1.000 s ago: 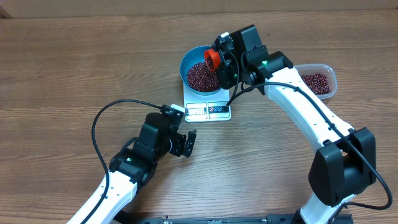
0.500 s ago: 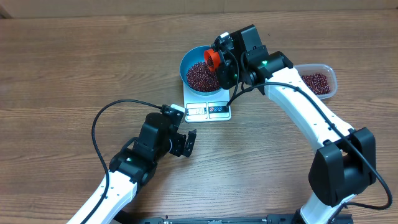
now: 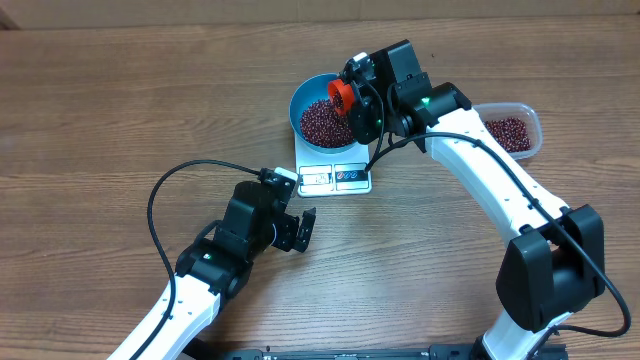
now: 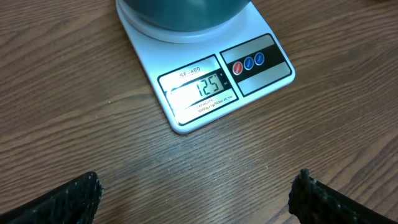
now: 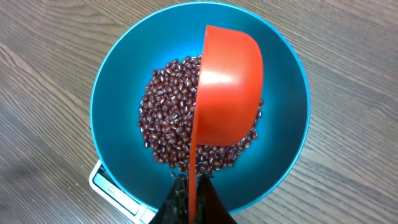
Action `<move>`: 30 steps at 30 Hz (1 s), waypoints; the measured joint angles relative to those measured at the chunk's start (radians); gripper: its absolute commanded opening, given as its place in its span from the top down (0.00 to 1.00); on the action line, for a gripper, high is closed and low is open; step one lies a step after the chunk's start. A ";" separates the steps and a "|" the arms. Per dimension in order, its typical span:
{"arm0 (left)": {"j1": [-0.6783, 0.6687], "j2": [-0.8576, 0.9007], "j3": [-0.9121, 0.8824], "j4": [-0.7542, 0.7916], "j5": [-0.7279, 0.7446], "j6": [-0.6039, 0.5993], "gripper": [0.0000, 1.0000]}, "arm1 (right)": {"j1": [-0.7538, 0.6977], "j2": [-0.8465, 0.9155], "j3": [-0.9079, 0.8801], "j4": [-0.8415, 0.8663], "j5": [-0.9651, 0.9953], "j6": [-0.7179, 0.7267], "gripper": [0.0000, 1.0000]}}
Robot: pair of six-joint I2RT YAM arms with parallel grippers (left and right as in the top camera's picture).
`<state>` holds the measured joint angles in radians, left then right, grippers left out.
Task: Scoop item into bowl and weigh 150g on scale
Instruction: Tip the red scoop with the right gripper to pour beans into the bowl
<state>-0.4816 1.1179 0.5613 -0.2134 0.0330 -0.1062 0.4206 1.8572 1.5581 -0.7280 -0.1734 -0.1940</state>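
My right gripper (image 5: 193,198) was pressed together on the thin handle of the red scoop (image 5: 227,93), holding nothing else. The scoop hung over the blue bowl (image 3: 297,104), turned on its edge. The wrist view showed its rounded back, with its open side facing the left half of the bowl. I could not tell whether it touched the heap below it.

The beans (image 5: 168,127) lay in a loose maroon pile across the bowl's bottom, partly hidden under the scoop. More of the same beans sat in the clear tub (image 3: 531,117), well apart to the right, beside my right arm.

The bowl stood on the white scale (image 4: 152,48), covering most of its platform. The front panel stuck out toward my left arm. The display (image 4: 208,85) read 125 as far as I could make out, and three small round buttons (image 4: 248,61) sat beside it.

My left gripper (image 4: 196,198) was spread wide and empty, over the wooden table (image 3: 120,110). It was near the front of the scale, pointed at it and touching nothing. Only its two dark fingertips (image 4: 78,196) showed, at the bottom corners of that wrist view.
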 measured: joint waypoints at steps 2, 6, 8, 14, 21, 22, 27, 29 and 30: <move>0.000 0.000 0.000 0.000 0.000 0.000 0.01 | 0.000 0.000 0.000 0.001 0.006 -0.014 0.96; 0.000 0.000 0.000 0.000 0.000 0.000 0.01 | 0.000 0.000 0.000 0.001 0.026 -0.031 0.96; 0.000 0.000 0.000 0.000 0.000 0.000 0.01 | 0.000 0.000 0.000 0.002 0.034 -0.041 0.96; 0.000 0.000 0.000 0.000 0.000 0.000 0.00 | 0.000 0.000 0.000 0.001 0.048 -0.055 0.96; 0.000 0.000 0.000 0.000 0.000 0.000 0.00 | 0.000 0.000 0.000 -0.003 0.047 -0.054 0.96; 0.000 0.000 0.000 0.000 0.000 0.000 0.00 | 0.000 0.000 0.000 -0.003 0.047 -0.055 0.96; 0.000 0.000 0.000 0.000 0.000 0.000 0.00 | 0.000 0.000 0.000 -0.005 0.047 -0.055 0.96; 0.000 0.000 0.000 0.000 0.000 0.000 0.00 | 0.000 0.000 0.000 -0.005 0.048 -0.057 0.96; 0.000 0.000 0.000 0.000 0.000 0.000 0.00 | 0.000 0.000 0.000 -0.005 0.048 -0.058 0.96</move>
<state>-0.4816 1.1179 0.5613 -0.2134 0.0330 -0.1062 0.4202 1.8572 1.5581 -0.7326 -0.1253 -0.2520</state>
